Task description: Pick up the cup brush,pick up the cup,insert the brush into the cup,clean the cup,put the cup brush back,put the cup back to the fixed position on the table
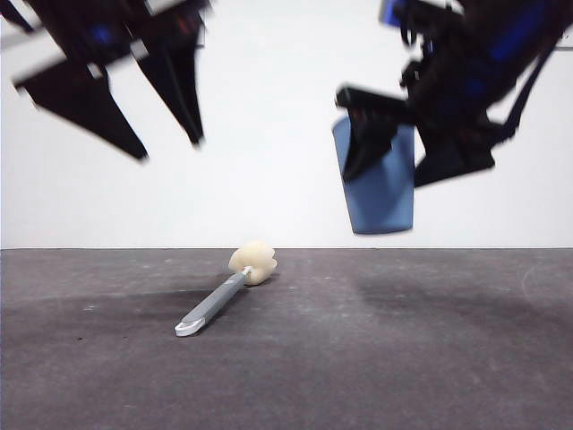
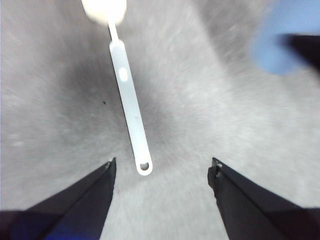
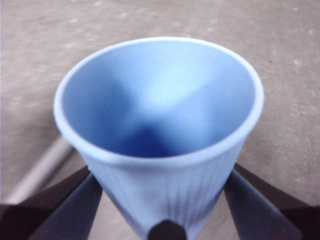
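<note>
The cup brush (image 1: pixel 224 294) lies flat on the table (image 1: pixel 403 358), cream sponge head (image 1: pixel 253 261) toward the back, grey handle toward the front left. In the left wrist view the cup brush (image 2: pixel 129 102) lies on the table ahead of my open left gripper (image 2: pixel 162 172), whose jaws hold nothing. In the front view that left gripper (image 1: pixel 170 143) hangs high at the upper left, well above the brush. My right gripper (image 1: pixel 403 157) holds the light blue cup (image 1: pixel 383 193) in the air at the right. The right wrist view looks into the cup (image 3: pixel 160 125), jaws pressed on both its sides.
A plain white wall stands behind the table's far edge. The blurred cup (image 2: pixel 290 35) and a dark part of the right arm show at one corner of the left wrist view. A pale grey bar (image 3: pixel 40 170), probably the brush handle, lies beside the cup in the right wrist view.
</note>
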Available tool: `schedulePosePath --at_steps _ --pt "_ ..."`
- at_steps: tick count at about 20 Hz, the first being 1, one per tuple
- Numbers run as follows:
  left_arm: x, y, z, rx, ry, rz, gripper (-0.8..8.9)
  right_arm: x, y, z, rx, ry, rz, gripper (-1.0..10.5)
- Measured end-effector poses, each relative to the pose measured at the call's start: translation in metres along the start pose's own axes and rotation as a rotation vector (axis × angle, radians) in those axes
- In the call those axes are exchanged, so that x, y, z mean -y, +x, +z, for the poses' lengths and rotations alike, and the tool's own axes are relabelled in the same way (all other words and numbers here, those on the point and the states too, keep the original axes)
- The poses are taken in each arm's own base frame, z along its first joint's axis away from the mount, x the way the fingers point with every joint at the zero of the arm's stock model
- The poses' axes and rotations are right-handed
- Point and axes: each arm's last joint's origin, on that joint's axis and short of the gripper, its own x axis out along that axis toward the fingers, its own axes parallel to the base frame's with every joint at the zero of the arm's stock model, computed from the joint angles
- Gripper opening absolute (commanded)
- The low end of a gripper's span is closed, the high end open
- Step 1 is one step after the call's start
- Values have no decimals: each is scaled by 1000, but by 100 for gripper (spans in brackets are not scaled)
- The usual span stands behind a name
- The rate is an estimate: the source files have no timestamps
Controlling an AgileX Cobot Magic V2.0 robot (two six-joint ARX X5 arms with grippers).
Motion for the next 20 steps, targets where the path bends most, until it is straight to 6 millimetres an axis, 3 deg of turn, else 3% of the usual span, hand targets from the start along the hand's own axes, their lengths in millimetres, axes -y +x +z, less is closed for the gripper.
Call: schedulePosePath --at_steps 4,8,20 --pt "-1 -54 -9 116 22 -33 317 22 27 -26 -31 3 11 -13" --pt "-3 -82 -20 163 26 -45 317 33 45 -33 9 -15 31 -13" --pt "-5 -86 -26 129 25 -30 317 38 50 -47 -40 -68 44 11"
